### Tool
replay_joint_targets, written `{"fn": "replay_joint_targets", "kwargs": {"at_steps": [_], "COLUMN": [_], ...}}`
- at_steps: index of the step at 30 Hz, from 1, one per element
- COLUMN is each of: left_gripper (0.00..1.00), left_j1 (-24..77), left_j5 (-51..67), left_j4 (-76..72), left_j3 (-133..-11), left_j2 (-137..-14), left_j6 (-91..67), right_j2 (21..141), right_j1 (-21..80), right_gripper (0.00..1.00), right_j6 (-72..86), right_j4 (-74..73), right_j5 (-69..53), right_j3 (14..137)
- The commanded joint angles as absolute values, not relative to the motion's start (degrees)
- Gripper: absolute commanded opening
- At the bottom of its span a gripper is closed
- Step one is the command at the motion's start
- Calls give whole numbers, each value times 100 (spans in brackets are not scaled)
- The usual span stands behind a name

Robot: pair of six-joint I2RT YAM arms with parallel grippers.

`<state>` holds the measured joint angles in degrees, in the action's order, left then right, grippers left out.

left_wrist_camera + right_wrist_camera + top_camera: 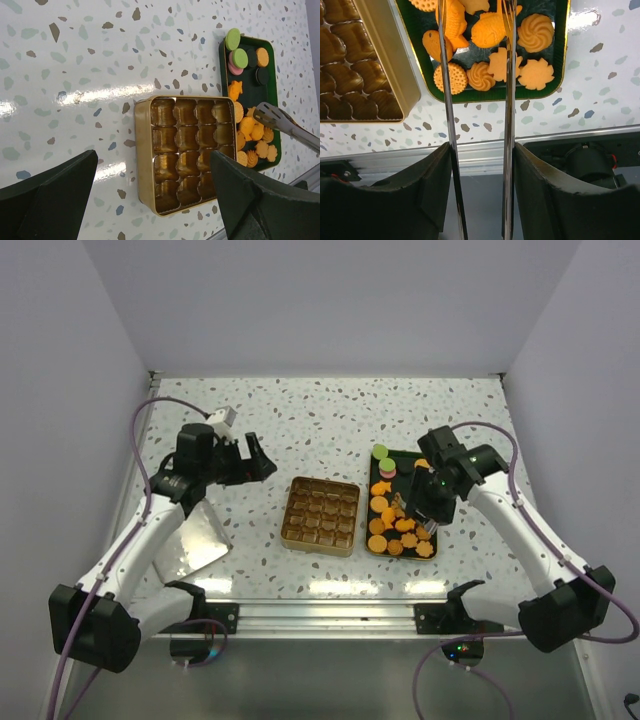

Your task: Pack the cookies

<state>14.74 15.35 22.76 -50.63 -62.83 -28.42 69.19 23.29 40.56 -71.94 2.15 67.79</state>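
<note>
Cookies point(487, 30): small, flat and orange-tan. Shapes are mixed: ridged swirls, dotted rounds, scalloped flowers and several fish-shaped cookies point(454, 25). Most lie loose and partly overlapping in the near half of a dark green tray point(561, 60) with a gold rim, on the speckled desk point(330, 420) right of centre. The far end of the tray holds green discs point(233, 39), a pink one and dark round ones point(262, 76).

A gold tin point(145, 160) divided into a grid of compartments sits just left of the tray and close to it. A shiny lid point(195, 540) lies well apart, by the left arm.

Right tool point(481, 150): clamped on metal tongs point(508, 100), fingers pressing both blades. The blades stand apart, reaching over the cookies with a fish-shaped cookie and a swirl between them. I cannot tell whether the tips touch any cookie.

Left tool point(152, 160): wide, holding nothing, above the desk on the tin's left side.
</note>
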Motion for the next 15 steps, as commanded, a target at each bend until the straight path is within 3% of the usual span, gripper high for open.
{"fn": "replay_joint_targets", "kwargs": {"at_steps": [1,15], "left_gripper": [100,100], "left_j1": [1529,1547], "left_j5": [1450,1398], "left_j4": [2039,2057], "left_j3": [-5388,-5230], "left_j2": [-6337,-6275], "left_j6": [-2901,-2883], "right_j2": [7075,7365], "right_j1": [2329,2320], "right_gripper": [52,49], "right_j6": [3894,3814], "right_j4": [-6908,-6794], "right_j5": [97,185], "right_j3": [6759,6662]}}
